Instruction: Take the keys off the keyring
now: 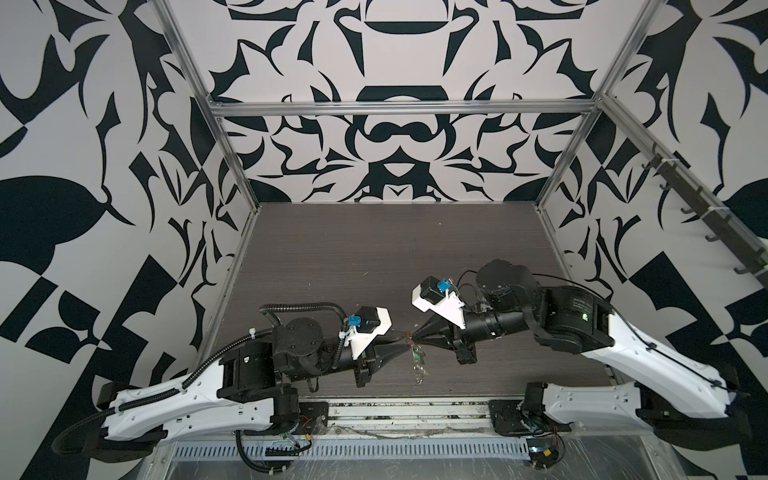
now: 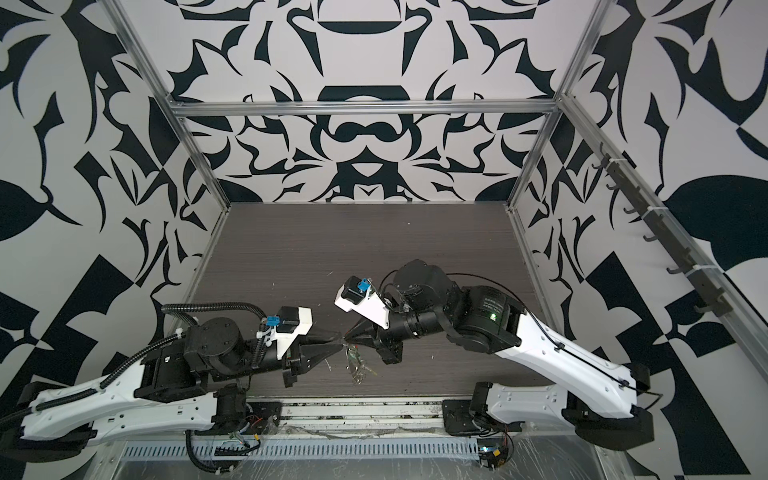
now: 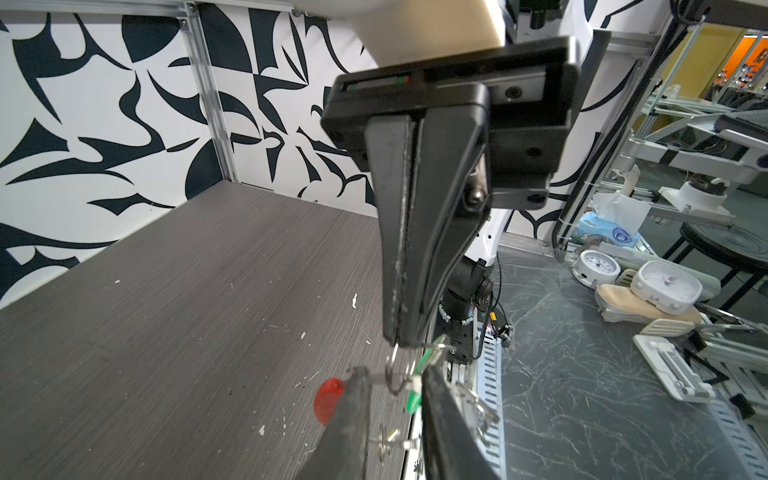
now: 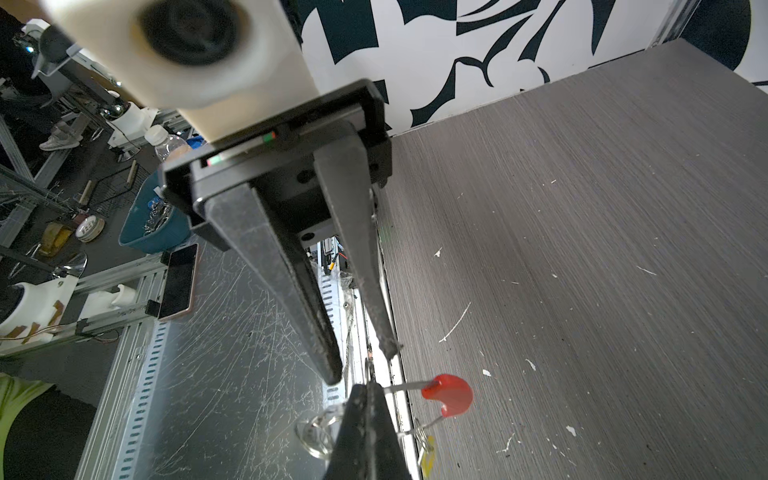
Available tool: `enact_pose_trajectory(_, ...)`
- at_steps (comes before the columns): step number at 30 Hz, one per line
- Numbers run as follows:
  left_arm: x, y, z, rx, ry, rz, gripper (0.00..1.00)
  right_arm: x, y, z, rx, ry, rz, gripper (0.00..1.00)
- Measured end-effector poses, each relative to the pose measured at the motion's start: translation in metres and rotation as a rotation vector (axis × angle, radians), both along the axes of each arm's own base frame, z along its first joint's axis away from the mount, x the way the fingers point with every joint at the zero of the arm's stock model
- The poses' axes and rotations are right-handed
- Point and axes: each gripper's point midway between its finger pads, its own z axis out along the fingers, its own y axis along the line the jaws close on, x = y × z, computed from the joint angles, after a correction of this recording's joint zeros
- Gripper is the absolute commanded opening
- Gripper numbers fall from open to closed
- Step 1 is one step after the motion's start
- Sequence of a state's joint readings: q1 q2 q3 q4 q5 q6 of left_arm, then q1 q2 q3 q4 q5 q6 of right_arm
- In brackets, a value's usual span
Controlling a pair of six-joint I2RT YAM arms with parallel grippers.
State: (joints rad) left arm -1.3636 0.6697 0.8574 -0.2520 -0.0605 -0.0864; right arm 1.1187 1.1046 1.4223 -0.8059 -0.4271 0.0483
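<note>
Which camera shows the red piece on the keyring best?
The right wrist view: the red sleeve shows whole and close. In the left wrist view the left gripper hides part of it; in both top views it is a tiny speck.

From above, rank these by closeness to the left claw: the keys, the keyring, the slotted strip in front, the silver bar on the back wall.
From the left gripper, in a top view:
1. keyring, right by its tips.
2. keys, a little toward the front.
3. slotted strip, along the front edge.
4. silver bar, on the back wall.
</note>
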Motion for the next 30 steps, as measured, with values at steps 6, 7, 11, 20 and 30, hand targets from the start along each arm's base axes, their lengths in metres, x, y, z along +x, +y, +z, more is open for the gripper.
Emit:
enact_pose_trajectory(6, -0.002, -0.004, -0.004, 0.015, 0.005, -0.018, 0.14, 0.0, 0.001, -0.003, -0.012, 0.006, 0.004, 0.0)
enact_pose_trajectory(7, -0.003, -0.004, -0.004, 0.015, 0.005, -0.021, 0.13, 0.0, 0.001, -0.003, -0.012, 0.005, 0.005, 0.0)
enact_pose_trajectory(11, -0.003, -0.005, -0.006, 0.022, 0.012, -0.024, 0.02, -0.001, 0.0, -0.004, -0.016, 0.007, 0.01, 0.0)
enact_pose_trajectory(20, -0.001, -0.007, -0.003, 0.008, 0.009, -0.018, 0.0, -0.001, -0.002, -0.001, -0.007, 0.001, 0.001, 0.0)
enact_pose_trajectory(30, 0.013, -0.007, 0.008, -0.093, 0.004, 0.067, 0.0, 0.014, -0.019, 0.023, 0.182, -0.096, -0.141, 0.4)
